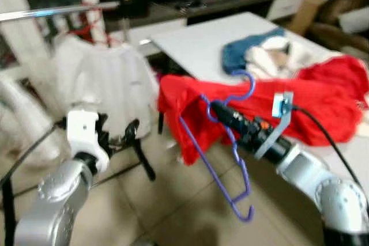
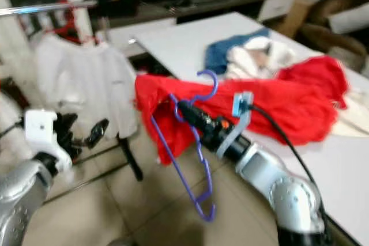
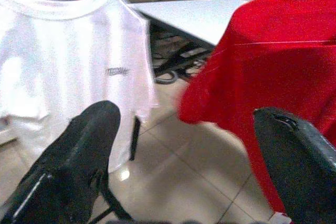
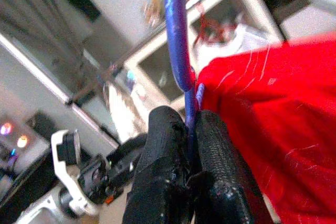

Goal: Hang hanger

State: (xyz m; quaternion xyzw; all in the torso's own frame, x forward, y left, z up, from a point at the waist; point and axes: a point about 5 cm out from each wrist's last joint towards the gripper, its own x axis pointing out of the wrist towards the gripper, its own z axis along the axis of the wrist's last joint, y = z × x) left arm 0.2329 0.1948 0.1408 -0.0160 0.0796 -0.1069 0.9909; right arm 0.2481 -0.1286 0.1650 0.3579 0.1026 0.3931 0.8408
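Pinching the blue hanger (image 1: 222,159), right end effector (image 4: 190,129) clamps its neck.

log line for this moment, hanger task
right end effector: shut on blue hanger, held before red garment | left end effector: open, empty | white shirt: hangs on rail

Blue hanger (image 1: 222,159), red garment (image 1: 300,108), white shirt (image 1: 106,84).

I see a red garment (image 1: 300,108) draped over the white surface (image 1: 202,44), with a blue cloth (image 1: 242,53) behind it. A white T-shirt (image 3: 68,72) hangs from a metal rail (image 1: 52,11) above the tiled floor (image 1: 173,200).
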